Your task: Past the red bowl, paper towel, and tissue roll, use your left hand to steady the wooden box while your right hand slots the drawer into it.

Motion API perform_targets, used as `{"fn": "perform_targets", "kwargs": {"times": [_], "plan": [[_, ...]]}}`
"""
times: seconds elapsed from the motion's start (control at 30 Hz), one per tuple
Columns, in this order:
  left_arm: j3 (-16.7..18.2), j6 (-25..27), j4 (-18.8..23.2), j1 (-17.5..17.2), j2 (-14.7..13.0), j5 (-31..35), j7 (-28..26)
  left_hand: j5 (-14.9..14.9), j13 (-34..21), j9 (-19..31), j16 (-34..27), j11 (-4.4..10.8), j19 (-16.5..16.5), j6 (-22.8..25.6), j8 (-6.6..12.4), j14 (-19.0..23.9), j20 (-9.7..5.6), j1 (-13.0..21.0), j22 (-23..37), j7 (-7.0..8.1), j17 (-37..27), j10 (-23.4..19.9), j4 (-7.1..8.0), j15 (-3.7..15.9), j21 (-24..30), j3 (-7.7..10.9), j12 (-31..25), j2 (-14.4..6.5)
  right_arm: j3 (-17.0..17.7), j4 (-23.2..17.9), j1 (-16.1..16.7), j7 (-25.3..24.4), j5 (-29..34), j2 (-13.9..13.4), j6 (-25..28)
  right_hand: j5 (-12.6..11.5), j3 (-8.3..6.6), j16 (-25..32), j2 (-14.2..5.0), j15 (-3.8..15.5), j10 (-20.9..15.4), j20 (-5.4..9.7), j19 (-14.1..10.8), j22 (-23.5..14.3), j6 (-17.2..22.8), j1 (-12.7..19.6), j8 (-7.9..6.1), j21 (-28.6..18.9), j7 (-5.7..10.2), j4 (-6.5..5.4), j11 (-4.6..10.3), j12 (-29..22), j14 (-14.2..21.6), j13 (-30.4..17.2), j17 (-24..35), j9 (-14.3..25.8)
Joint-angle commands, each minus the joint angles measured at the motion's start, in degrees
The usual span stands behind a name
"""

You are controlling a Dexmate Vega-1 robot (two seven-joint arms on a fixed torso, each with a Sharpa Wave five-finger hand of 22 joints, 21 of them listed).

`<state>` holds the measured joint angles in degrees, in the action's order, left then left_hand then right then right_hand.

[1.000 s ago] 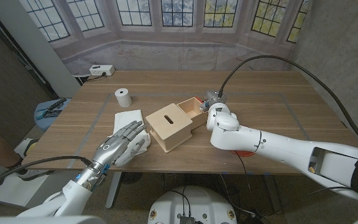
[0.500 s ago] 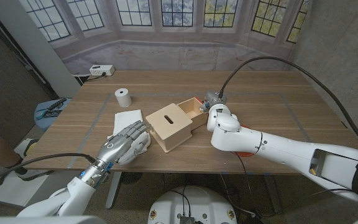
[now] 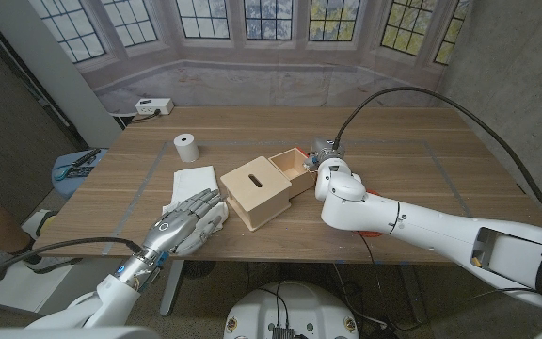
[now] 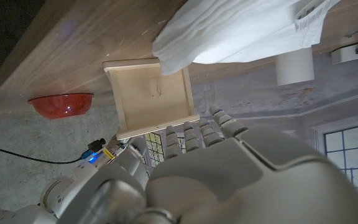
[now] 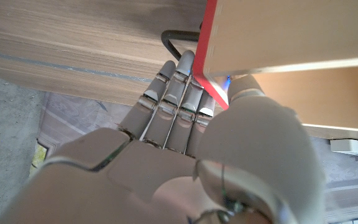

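Wooden box [image 3: 257, 191] is sitting mid-desk [image 3: 412, 179] with its drawer [image 3: 293, 163] jutting from the far-right end, where the right robot hand [image 3: 320, 162] is grasping it, seemingly ready to push it home. The left robot hand [image 3: 188, 218] is hovering released over the paper towel [image 3: 194, 181], just beside the box and apparently not yet bracing it, leaving bare desk beyond the drawer.

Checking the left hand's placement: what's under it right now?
The left hand sits over the paper towel beside the wooden box. It hovers above the towel, not pressing it.
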<state>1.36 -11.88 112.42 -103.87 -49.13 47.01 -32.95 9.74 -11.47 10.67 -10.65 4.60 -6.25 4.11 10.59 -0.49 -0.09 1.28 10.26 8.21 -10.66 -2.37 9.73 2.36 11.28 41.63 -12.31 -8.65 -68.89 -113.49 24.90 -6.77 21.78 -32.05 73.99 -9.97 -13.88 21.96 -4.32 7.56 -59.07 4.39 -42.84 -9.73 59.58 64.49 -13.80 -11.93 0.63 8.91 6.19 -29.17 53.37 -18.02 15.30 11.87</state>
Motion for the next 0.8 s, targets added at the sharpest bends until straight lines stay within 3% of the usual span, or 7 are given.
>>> {"fn": "perform_targets", "kwargs": {"times": [0.03, 0.33, 0.8], "plan": [[-0.78, 1.11, -0.28, 0.84, -0.97, -0.74, 2.67, 0.12, 0.02, 0.03, -0.28, -0.02, -0.35, 0.37, 0.31, -0.07, 0.07, 0.02, 0.17, 0.13, 0.04, -0.42, -0.07, 0.29, 0.45, 0.03, -0.24, -0.16, 0.31, 0.28, 0.02, -0.27, -0.11, -0.04, -0.90, -0.34, 0.18, -0.20, -2.12, 5.41, -1.03, 1.25, -0.62, -0.25, 4.14, 1.66, -0.24, 0.15, 3.55, 0.04, 0.65, -0.25, 0.61, -0.28, 0.20, 0.15], [-2.64, 0.58, -1.36, 4.34, -3.00, -1.95, 5.72, 0.14, 0.15, 0.00, -0.20, -0.98, -0.06, 0.77, 0.42, -0.05, 0.38, -0.06, 0.15, -0.29, 0.11, -0.81, 0.01, 0.10, 0.35, -0.07, -0.29, -0.09, 0.93, 0.65, 0.36, -0.85, -0.21, 0.24, -1.17, -0.33, 0.22, -0.23, -2.14, 5.41, -1.09, 1.25, -0.59, -0.25, 4.24, 1.68, -0.23, 0.17, 3.49, 0.04, 0.69, -0.23, 0.67, -0.31, 0.23, 0.16], [-4.72, -0.20, -2.31, 7.23, -4.78, -3.76, 7.02, 0.18, 0.35, -0.02, -0.37, -0.94, 0.06, 1.83, 0.68, 0.73, 0.47, -0.36, 0.14, -0.81, 0.17, -1.92, 0.32, 0.61, 0.34, -0.35, -0.52, -0.08, 1.62, 0.88, 0.61, -1.31, -0.30, 0.25, -1.47, -0.32, 0.27, -0.33, -2.17, 5.41, -1.19, 1.23, -0.59, -0.24, 4.28, 1.73, -0.16, 0.18, 3.49, 0.05, 0.65, -0.13, 0.72, -0.27, 0.24, 0.17]]}}
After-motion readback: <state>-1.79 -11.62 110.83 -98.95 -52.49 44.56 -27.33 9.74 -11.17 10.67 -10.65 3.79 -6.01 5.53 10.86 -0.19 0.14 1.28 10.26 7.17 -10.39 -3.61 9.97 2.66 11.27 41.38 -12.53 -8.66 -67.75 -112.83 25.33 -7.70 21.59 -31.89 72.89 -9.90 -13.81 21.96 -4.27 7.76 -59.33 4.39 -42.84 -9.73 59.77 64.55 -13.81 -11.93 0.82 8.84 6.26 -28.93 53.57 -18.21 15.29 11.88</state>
